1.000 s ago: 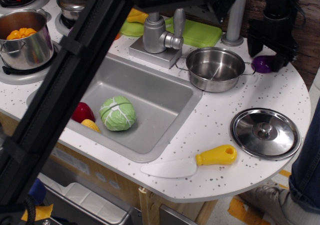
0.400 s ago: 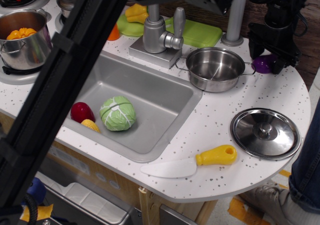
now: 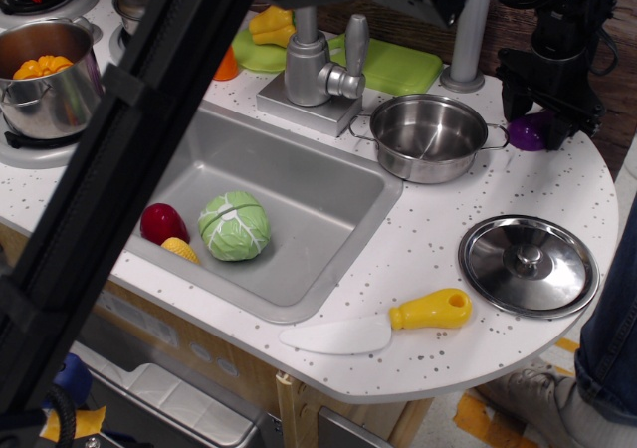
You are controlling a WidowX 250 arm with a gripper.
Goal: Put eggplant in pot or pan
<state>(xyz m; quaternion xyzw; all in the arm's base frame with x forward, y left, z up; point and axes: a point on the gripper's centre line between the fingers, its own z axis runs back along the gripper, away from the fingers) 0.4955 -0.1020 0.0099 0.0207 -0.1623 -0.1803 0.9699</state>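
The purple eggplant point(image 3: 525, 132) lies on the white counter just right of the steel pan point(image 3: 428, 137), near the pan's right handle. My black gripper point(image 3: 544, 117) hangs over it from above at the back right. Its fingers stand apart on either side of the eggplant, and part of the eggplant is hidden behind them. The eggplant rests on the counter. The pan has nothing in it.
A steel lid point(image 3: 528, 265) and a yellow-handled toy knife point(image 3: 383, 326) lie at the front right. The sink point(image 3: 299, 194) holds a cabbage point(image 3: 234, 226), a red vegetable and corn. A faucet point(image 3: 317, 68), a green board point(image 3: 398, 67) and a pot point(image 3: 45, 75) with yellow food stand behind. A dark arm link crosses the left foreground.
My gripper has shifted a little to the right and settled lower around the eggplant, which has nudged slightly right. Nothing else has moved.
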